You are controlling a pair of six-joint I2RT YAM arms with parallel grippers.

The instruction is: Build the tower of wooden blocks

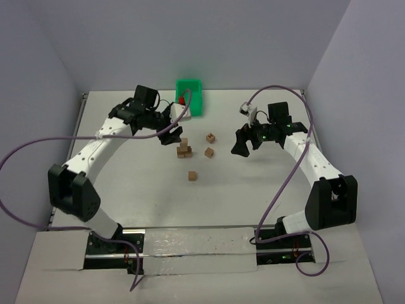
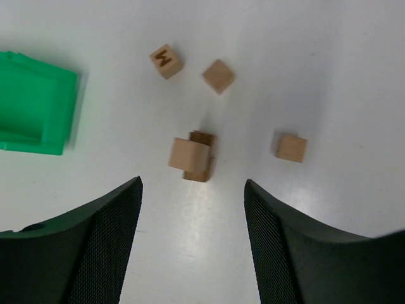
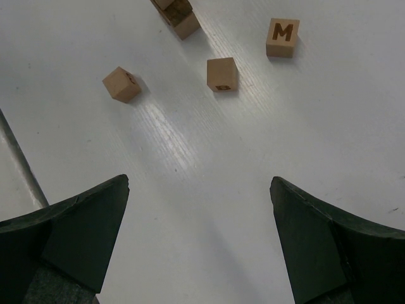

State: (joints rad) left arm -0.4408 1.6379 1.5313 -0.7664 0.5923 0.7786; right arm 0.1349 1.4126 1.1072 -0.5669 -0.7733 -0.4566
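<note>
While left tool (image 2: 192,187) and right tool (image 3: 199,182) gape empty, the tower (image 2: 190,156) stands just beyond the left.

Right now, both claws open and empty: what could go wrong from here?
1. On the tower, the top cube sits offset from the cubes beneath, so another block set on it may tip it.
2. The open left claw hangs close to the tower; a careless move could knock it.
3. The M block and other loose cubes lie near the tower, so the right claw reaching in may crowd the left claw.
</note>
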